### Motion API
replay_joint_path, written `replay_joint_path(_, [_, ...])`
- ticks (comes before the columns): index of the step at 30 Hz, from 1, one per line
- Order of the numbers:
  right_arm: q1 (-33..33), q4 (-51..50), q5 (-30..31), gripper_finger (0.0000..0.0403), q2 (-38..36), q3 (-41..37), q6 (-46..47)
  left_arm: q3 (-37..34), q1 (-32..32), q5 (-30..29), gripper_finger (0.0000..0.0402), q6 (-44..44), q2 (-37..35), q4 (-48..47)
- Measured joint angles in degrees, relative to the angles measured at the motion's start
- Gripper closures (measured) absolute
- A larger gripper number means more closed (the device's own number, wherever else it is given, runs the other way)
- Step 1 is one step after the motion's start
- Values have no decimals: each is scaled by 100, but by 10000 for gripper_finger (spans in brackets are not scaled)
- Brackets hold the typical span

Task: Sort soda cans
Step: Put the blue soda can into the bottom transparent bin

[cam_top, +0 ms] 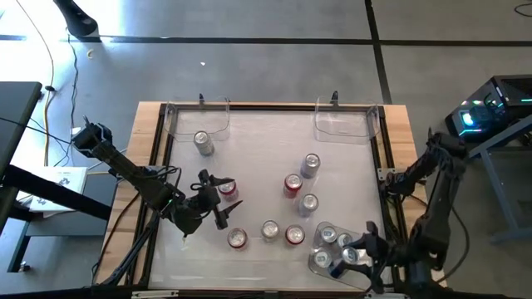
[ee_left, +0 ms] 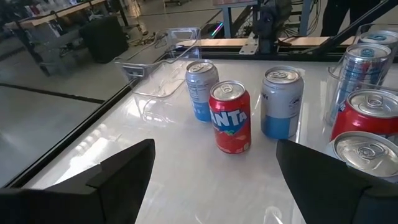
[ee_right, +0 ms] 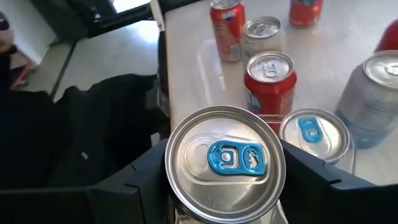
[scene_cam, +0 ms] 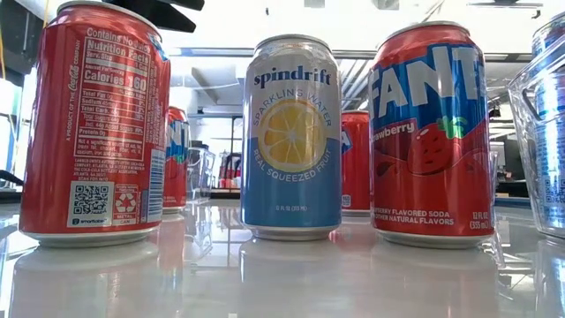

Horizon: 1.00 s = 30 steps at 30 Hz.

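Note:
Several soda cans stand upright on the white table: a silver one (cam_top: 204, 143) by the far-left bin, a red one (cam_top: 227, 189), a cluster around the red Fanta can (cam_top: 292, 184), and a near row of Fanta (scene_cam: 93, 124), Spindrift (scene_cam: 291, 137) and Fanta (scene_cam: 430, 132). My left gripper (cam_top: 223, 195) hovers open over the red can, raised off the table; its fingers (ee_left: 124, 171) are empty. My right gripper (cam_top: 359, 253) is over the near-right bin (cam_top: 320, 264), shut on a silver-topped can with a blue tab (ee_right: 227, 158). My right gripper pinches the blue-tab can by its side wall just below the top rim (ee_right: 180, 186), one finger (ee_right: 140, 177) on each side. The fingers come in at a slant, more sideways than down. The can is upright; its base is lifted clear of the bin floor.
Two clear bins stand at the far edge, left (cam_top: 199, 116) and right (cam_top: 345, 120). The near-right bin holds several more cans, one with a blue tab (ee_right: 314, 134) right beside the held one. A raised wooden frame (cam_top: 158, 149) borders the table. Bare white surface lies at the near left.

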Motion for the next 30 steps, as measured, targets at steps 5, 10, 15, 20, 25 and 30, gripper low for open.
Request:
replay_joint_path(5, [73, -131, 381, 186, 433, -62, 302, 0, 51, -7, 69, 18, 0, 117])
replay_joint_path(10, [-12, -185, 353, 186, 811, -60, 451, 0, 124, -13, 69, 39, 0, 277])
replay_joint_path(15, [-10, -220, 399, 186, 1147, -52, 637, 0, 161, -20, 69, 43, 0, 364])
replay_joint_path(20, [-10, -187, 526, 186, 1330, -32, 783, 0, 161, -19, 69, 103, 0, 474])
replay_joint_path(25, [-16, -136, 475, 186, 1335, -34, 721, 0, 161, -16, 69, 103, 0, 474])
replay_joint_path(30, [-19, -92, 385, 186, 1335, -38, 500, 0, 161, -13, 69, 103, 0, 474])
